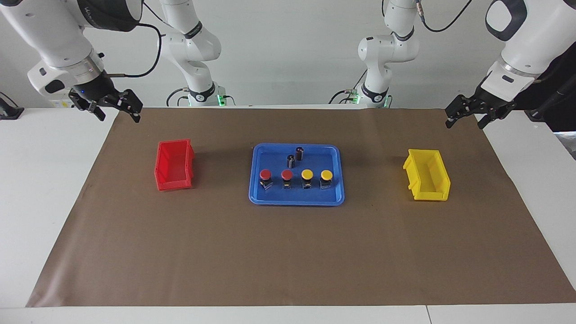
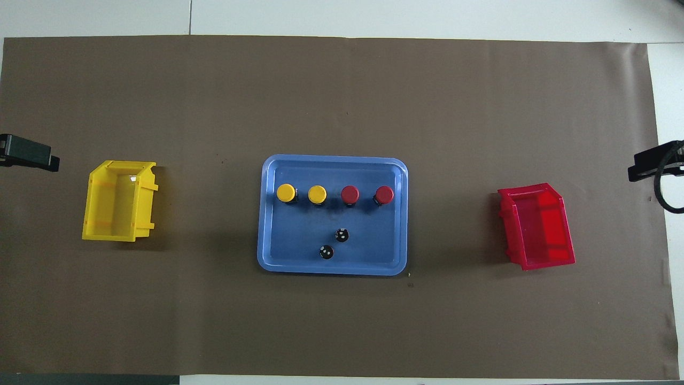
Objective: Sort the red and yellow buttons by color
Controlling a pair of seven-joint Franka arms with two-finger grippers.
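Here, four red and yellow buttons stand in a row in the blue tray at the table's centre, unsorted, while left gripper and right gripper wait, jaws wide and empty, over opposite table ends.

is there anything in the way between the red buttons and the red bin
Nothing visible. The two red buttons stand in the blue tray; bare brown mat lies between its low rim and the red bin at the right arm's end.
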